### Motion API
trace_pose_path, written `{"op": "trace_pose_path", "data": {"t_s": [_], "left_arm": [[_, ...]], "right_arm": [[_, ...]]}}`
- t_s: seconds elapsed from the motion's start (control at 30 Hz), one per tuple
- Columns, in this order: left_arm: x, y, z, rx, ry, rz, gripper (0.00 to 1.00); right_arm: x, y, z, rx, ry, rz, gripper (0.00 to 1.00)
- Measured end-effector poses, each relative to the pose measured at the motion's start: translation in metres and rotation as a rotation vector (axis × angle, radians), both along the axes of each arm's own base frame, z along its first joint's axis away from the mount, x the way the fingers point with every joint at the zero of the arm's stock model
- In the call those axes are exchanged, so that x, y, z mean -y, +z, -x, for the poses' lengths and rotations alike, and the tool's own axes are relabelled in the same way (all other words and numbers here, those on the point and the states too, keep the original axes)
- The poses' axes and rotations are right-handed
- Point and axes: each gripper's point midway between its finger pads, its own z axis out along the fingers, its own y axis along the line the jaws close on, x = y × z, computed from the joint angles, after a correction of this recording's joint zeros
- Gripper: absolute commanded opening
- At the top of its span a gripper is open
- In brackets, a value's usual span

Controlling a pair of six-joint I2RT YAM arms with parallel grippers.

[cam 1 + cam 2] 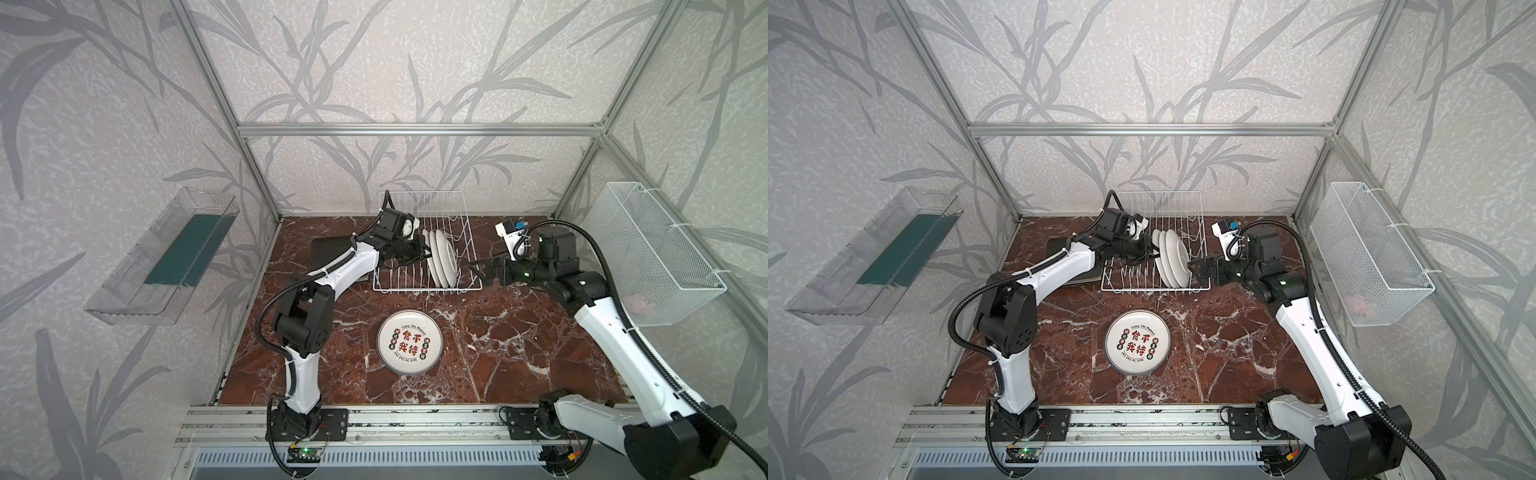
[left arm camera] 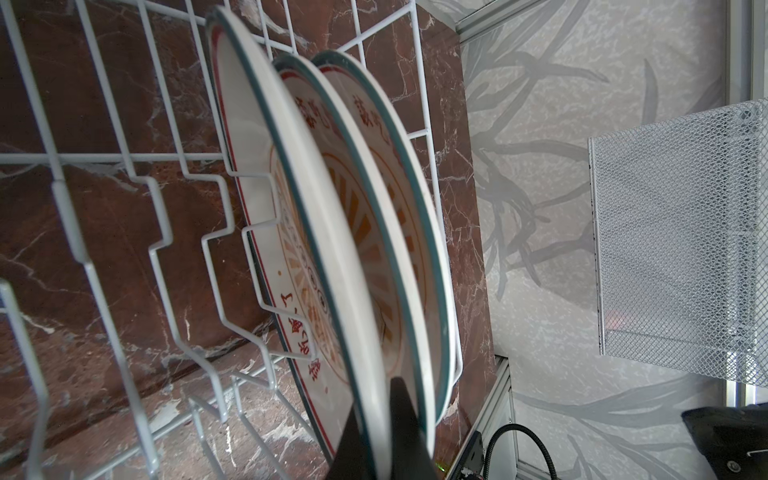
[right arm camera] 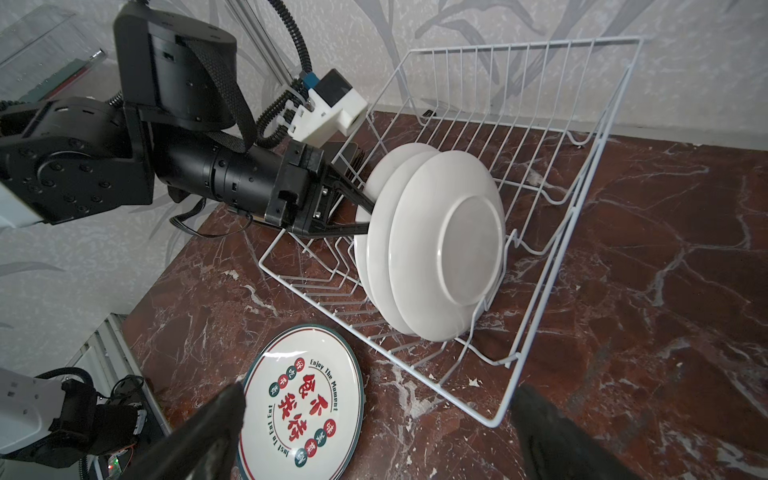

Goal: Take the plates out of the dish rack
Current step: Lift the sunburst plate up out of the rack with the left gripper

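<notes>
While plates (image 1: 444, 259) stand edgewise facing left, left fingers (image 2: 401, 419) pinch one; right fingers (image 3: 199, 436) gape.

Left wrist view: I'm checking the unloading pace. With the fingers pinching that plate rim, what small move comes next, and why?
Probably lift straight up slightly: the left gripper is shut on the end plate, which stands in the dish rack close beside the middle plate; pulling sideways could knock that.
</notes>
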Motion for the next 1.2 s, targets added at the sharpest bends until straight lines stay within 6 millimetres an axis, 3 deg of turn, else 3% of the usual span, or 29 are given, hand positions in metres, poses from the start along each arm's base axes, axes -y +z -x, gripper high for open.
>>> {"op": "trace_pose_path", "data": {"t_s": [0.4,0.97,1.2], "left_arm": [[-0.002,0.012,0.004,-0.021,0.005,-0.001,0.00],[-0.013,0.072,0.025,0.025,0.015,-0.006,0.00],[-0.022,0.089,0.024,0.065,0.052,-0.016,0.00]], "right_arm": [[0.002,0.000,-0.001,0.007,-0.006,0.011,0.99],[0.006,0.011,0.003,0.038,-0.030,0.006,0.99],[0.008,0.017,0.006,0.051,-0.041,-0.004,0.99]]}}
